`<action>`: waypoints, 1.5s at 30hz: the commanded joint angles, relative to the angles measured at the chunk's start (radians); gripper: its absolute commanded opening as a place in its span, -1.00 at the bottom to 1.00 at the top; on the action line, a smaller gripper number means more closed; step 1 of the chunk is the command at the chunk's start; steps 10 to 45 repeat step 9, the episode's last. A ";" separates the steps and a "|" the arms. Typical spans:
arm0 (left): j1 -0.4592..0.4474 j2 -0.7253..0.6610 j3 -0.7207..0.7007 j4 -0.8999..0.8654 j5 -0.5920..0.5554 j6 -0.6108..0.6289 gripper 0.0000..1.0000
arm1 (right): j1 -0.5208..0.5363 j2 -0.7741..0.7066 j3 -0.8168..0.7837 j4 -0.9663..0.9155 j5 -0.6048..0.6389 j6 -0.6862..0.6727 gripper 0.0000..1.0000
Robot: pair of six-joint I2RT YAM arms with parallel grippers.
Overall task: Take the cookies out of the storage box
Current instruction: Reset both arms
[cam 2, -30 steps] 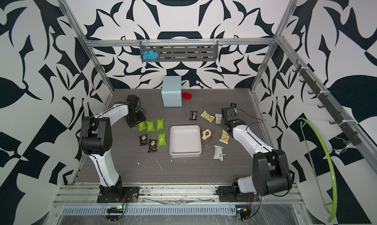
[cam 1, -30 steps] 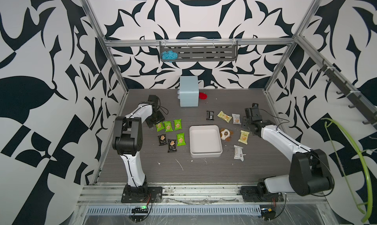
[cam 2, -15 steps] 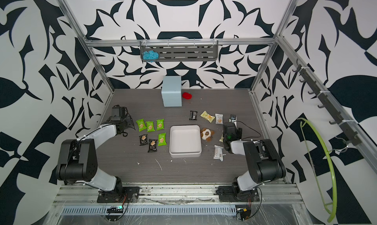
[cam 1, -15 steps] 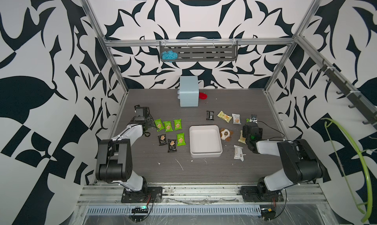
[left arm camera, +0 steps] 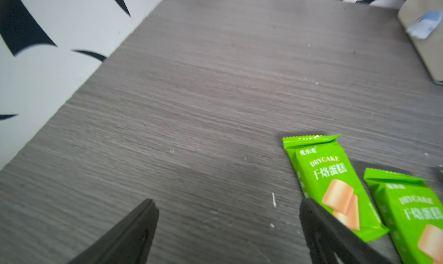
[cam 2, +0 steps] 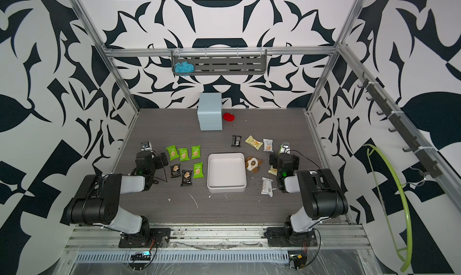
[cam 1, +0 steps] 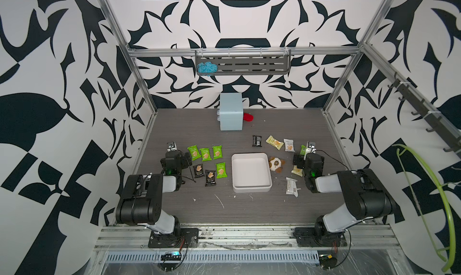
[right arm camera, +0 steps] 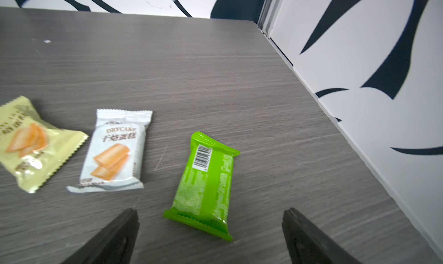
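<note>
both grippers wide open, cookies out on the table

your left gripper has its jaws spread wide with only bare table in the gap. one finger's edge overlaps a front-up green packet in the left wrist view, and nothing is gripped. your right gripper is spread just as wide and holds nothing. a barcode-up green packet lies flat on the table just ahead of its gap.

the storage box sits mid-table between the two arms. every one of the cookies in view lies outside it: four green and two black on its left, the rest scattered on its right. a plush toy lies just beside the box's right wall. a light-blue drawer cabinet stands at the back.
</note>
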 commanded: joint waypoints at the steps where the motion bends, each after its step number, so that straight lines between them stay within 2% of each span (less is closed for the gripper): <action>1: -0.013 -0.018 0.003 0.120 0.002 0.016 0.98 | 0.001 -0.014 0.008 0.055 -0.015 -0.011 0.99; 2: -0.012 -0.017 0.007 0.117 0.000 0.018 0.98 | 0.001 -0.017 0.010 0.044 -0.016 -0.009 0.99; 4: -0.015 0.023 -0.015 0.232 -0.014 0.026 0.98 | 0.001 0.002 0.017 0.057 -0.032 -0.016 0.99; 6: -0.016 -0.015 0.006 0.125 -0.006 0.018 0.98 | 0.000 -0.003 0.028 0.028 -0.039 -0.011 0.99; 9: -0.016 0.008 -0.010 0.193 -0.002 0.033 0.98 | 0.000 -0.018 0.007 0.055 -0.042 -0.016 0.99; 45: -0.016 0.008 -0.010 0.193 -0.002 0.033 0.98 | 0.000 -0.018 0.007 0.055 -0.042 -0.016 0.99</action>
